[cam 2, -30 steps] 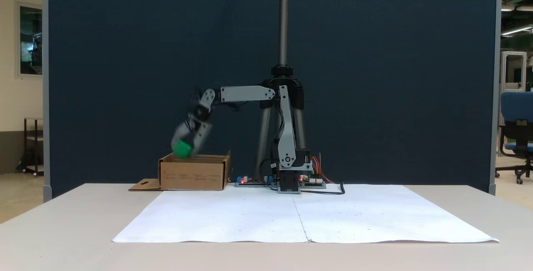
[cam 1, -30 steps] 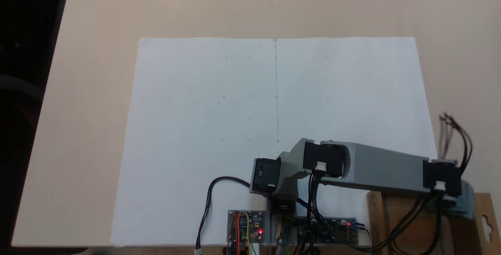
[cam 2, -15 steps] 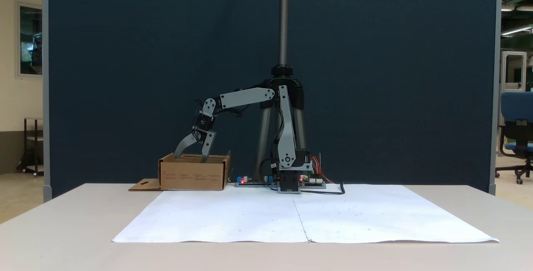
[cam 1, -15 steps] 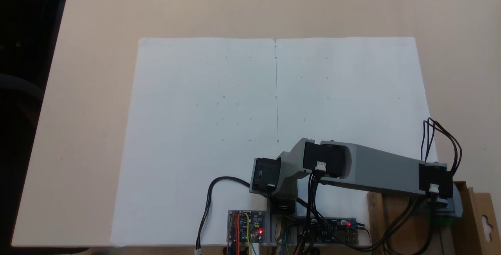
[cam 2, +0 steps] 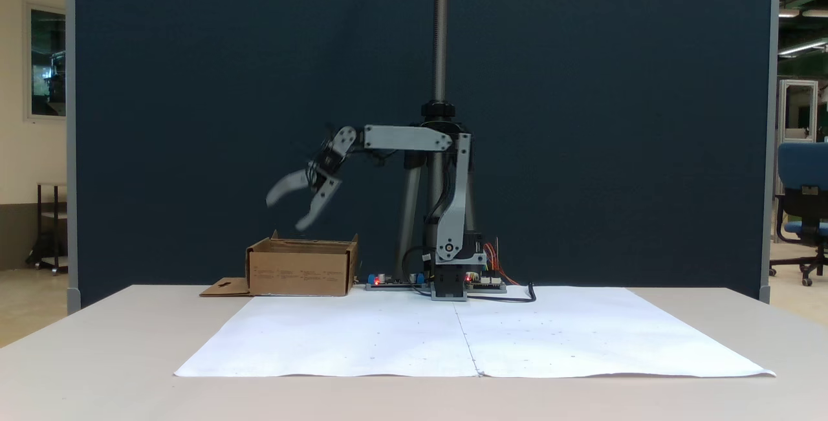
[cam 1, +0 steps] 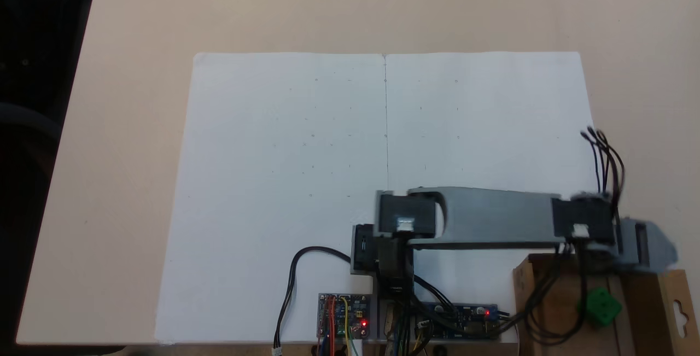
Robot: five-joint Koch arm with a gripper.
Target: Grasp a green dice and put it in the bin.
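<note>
Since half a second ago the hand (cam 2: 286, 212) is raised, spread and empty; green dice (cam 1: 602, 306) is left in bin (cam 2: 301, 270). Light, rigid, slick; flat opposite faces suit gripping.

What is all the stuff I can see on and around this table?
green dice: one, bright green, lying inside the bin.
bin: one, brown cardboard, on the table beside the arm's base, its hang-tab flap lying flat.
paper sheets: two, white, side by side in the middle of the table.
table: one, beige.
circuit boards: two, with small red lights, at the arm's base.
backdrop panel: one, dark blue, behind the table.
office chair: one, blue, in the room at far right.
arm: one, grey and black.
gripper: one, grey, its fingers spread open above the bin, holding nothing.
</note>
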